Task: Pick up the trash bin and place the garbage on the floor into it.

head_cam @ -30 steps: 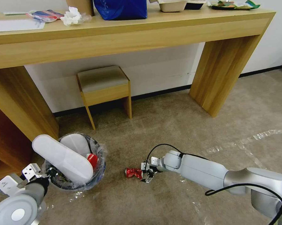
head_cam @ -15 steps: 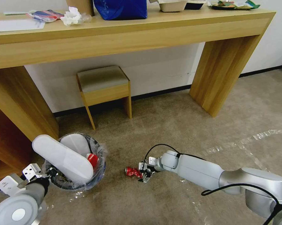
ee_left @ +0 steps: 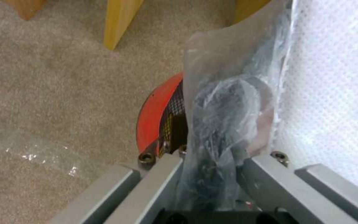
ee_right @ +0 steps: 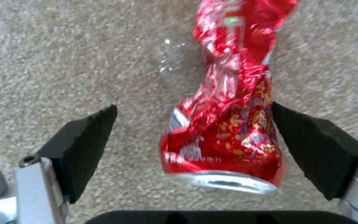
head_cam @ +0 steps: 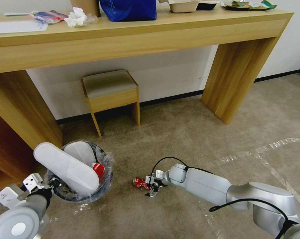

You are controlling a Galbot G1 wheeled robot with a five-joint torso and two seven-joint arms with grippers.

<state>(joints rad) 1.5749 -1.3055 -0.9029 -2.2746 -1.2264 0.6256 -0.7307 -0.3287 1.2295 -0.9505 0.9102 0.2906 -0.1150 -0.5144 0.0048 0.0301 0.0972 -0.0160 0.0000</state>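
Crushed red can [ee_right: 224, 130] on carpet, between spread pads of open right claw [ee_right: 195, 149]

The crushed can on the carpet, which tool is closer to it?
Right. The right tool is open around the can, one pad at its side, the other apart. The left tool is away at the bin, shut on its rim.

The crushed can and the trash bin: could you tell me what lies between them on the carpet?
Bare carpet, seen in the head view, separates the crushed can from the trash bin.
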